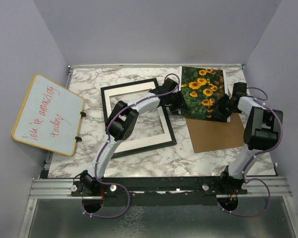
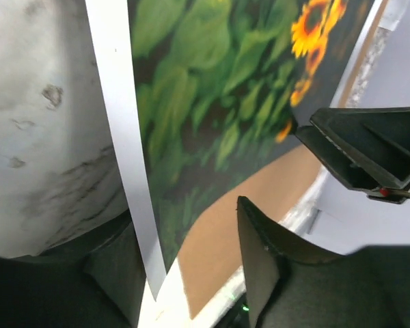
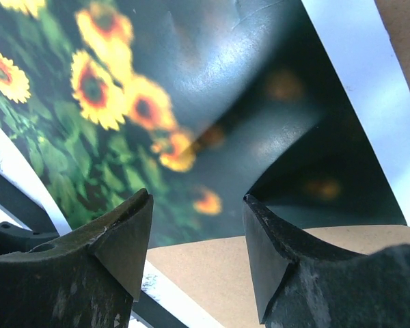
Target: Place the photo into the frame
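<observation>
**Sunflower photo over the brown board, between two spread grippers**

In the top view the photo [image 1: 203, 94] sits right of centre, face up. Its lower part overlaps the upper edge of the brown backing board [image 1: 216, 135]. It is a print of yellow sunflowers with dark centres among deep green leaves, with a white strip along its left side. In the right wrist view its glossy surface [image 3: 191, 82] shows a soft sheen and a bend with a dark shadow toward its lower right.

The frame [image 1: 144, 148] lies left of centre on the marble table [image 1: 188, 158]. It is thin and black, with a white mat [image 1: 141, 141] inside it, and it is apart from the photo.

The left gripper [image 1: 178, 103] is at the photo's left edge. In its own view the jaws [image 2: 191, 225] are spread, with the corner of the white strip running down between them, unpinched.

The right gripper [image 1: 222, 108] is at the photo's lower right corner. Its jaws [image 3: 198, 198] are also spread, with the print's lower edge just beyond the tips. Whether they touch it cannot be told.

A yellow-rimmed whiteboard [image 1: 47, 114] leans at the far left.
</observation>
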